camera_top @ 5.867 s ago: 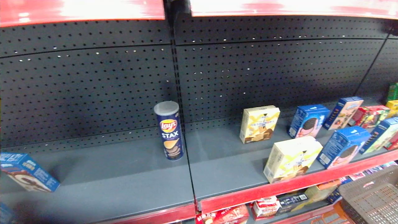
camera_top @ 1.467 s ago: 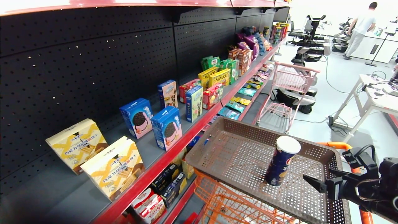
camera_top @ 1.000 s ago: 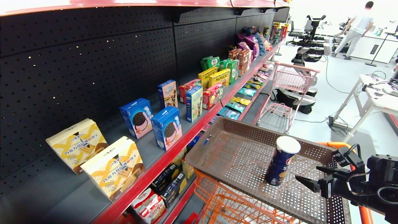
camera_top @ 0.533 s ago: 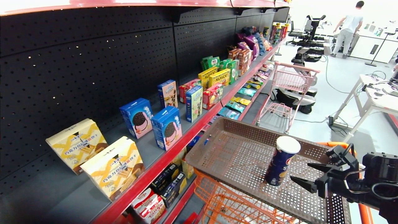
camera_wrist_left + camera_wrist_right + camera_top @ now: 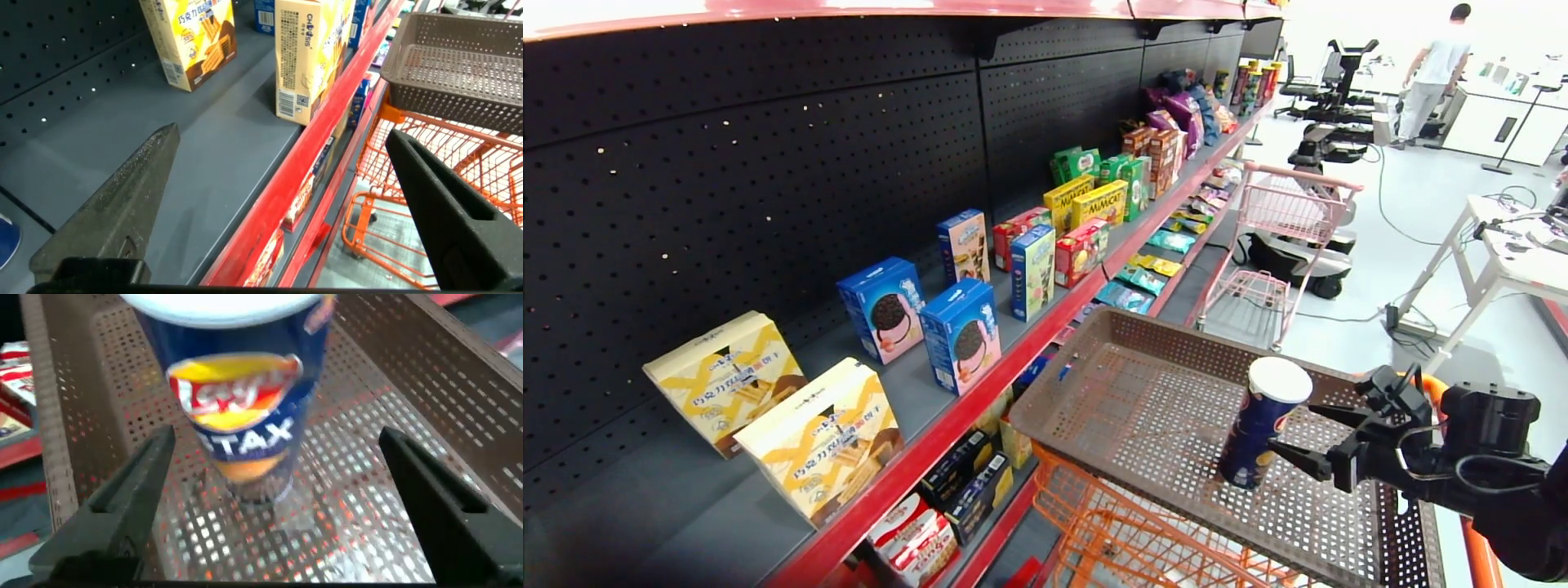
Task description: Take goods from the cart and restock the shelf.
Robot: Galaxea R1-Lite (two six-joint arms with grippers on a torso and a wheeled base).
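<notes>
A dark blue chips can (image 5: 1262, 425) with a white lid stands upright in the brown perforated basket (image 5: 1094, 343) on top of the orange cart (image 5: 1111, 523). My right gripper (image 5: 1298, 431) is open just to the right of the can, its fingertips level with the can's lower half and not touching it. In the right wrist view the can (image 5: 241, 400) stands close ahead between the spread fingers of the right gripper (image 5: 274, 498). My left gripper (image 5: 282, 139) hangs open above the grey shelf (image 5: 212, 171), holding nothing.
Cream biscuit boxes (image 5: 821, 437), blue cookie boxes (image 5: 964, 335) and more goods line the grey shelf (image 5: 686, 506) with its red front edge. A pink cart (image 5: 1286, 212) stands farther down the aisle. A white table (image 5: 1515, 261) is at the right.
My right gripper has moved left across the basket, closing in on the chips can, still open. The can has not moved. Since the oldest frame the head view has turned from shelf to cart.
</notes>
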